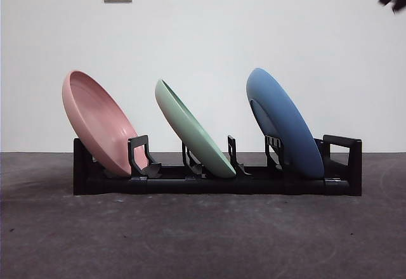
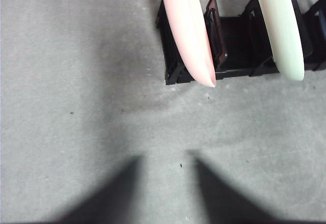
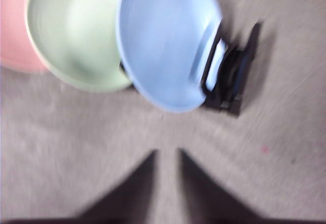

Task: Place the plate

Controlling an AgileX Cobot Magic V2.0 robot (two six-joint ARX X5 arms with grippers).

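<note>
Bare grey table [image 1: 203, 241] runs wide and open along the near side of the black rack [image 1: 216, 182]. 3 plates lean left in its slots: pink plate [image 1: 96, 122] at the left end, green plate [image 1: 193, 130] in the middle, blue plate [image 1: 284, 123] at the right. My left gripper [image 2: 165, 193] and right gripper [image 3: 168, 188] hang apart from the plates, each with jaws parted and holding nothing.

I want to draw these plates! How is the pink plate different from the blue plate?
The pink plate stands at one end of the black rack, the blue plate at the other, with a green plate between. From the front, the pink plate shows its hollow inside, while the blue plate shows its rounded back. Both lean the same way, and no gripper touches either.
</note>
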